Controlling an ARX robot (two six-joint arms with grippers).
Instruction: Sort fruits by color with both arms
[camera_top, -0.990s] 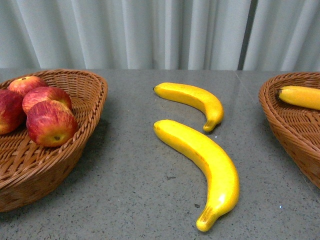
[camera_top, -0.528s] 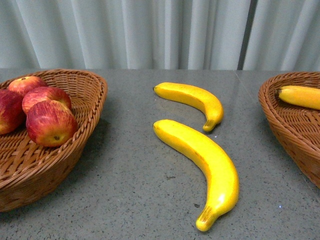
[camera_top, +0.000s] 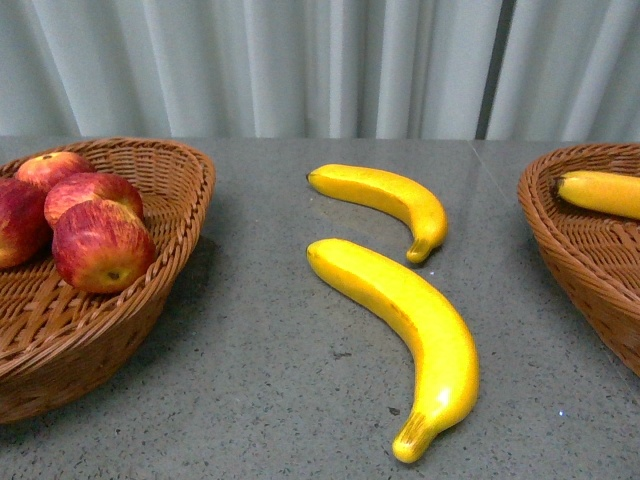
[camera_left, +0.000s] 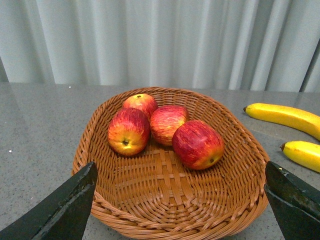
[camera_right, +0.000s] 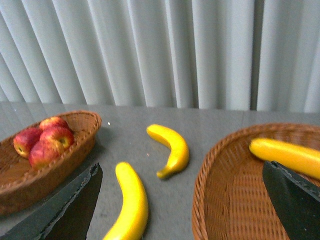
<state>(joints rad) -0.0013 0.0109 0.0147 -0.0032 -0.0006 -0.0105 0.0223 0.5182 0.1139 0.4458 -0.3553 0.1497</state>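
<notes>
Wicker left basket (camera_top: 100, 345): four apples (camera_left: 167, 124); right basket (camera_top: 585, 265): one banana (camera_top: 600, 192).

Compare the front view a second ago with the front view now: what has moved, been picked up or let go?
Nothing has visibly changed. The far banana and the near banana lie on the grey table as before, the apples sit in the left basket and the third banana in the right basket. No arm enters the front view.
</notes>
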